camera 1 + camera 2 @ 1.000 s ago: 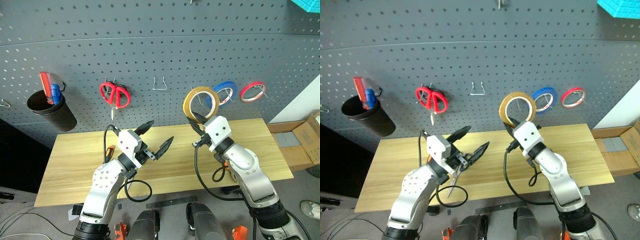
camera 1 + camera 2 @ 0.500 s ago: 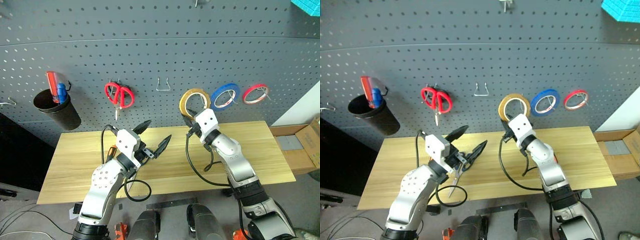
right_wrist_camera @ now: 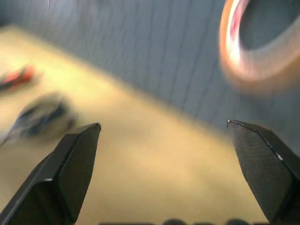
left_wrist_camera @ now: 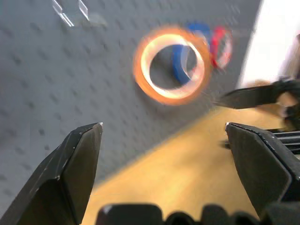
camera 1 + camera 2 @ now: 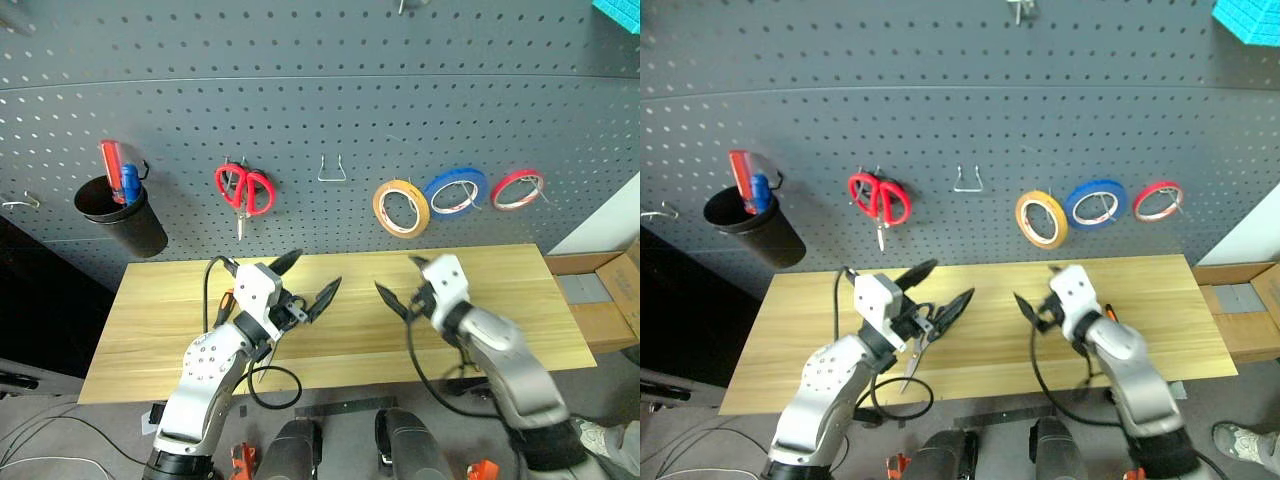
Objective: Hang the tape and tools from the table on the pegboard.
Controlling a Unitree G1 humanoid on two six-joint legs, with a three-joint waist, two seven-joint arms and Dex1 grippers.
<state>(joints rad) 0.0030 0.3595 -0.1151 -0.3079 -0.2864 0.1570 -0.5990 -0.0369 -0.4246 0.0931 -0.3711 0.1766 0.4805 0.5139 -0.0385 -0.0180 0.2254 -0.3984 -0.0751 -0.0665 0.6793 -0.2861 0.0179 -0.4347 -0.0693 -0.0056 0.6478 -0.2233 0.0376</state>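
The tan-yellow tape hangs free on a hook of the grey pegboard, left of the blue and red rings. My right gripper stands open and empty over the wooden table, below the tape and apart from it. My left gripper is open and empty above the table's middle. The dark-handled scissors lie on the table under it. The screwdriver's orange-and-black handle peeks out beside my left arm. A small orange handle shows by my right forearm. In the left wrist view the tape is ahead.
On the pegboard hang red scissors, a bare metal hook, a blue tape ring, a red tape ring and a black cup holding a red and a blue handle. Cardboard boxes stand right of the table.
My right gripper opened, left the tape on its hook, and dropped back toward the table. The left gripper sank a little. The camera shifted.
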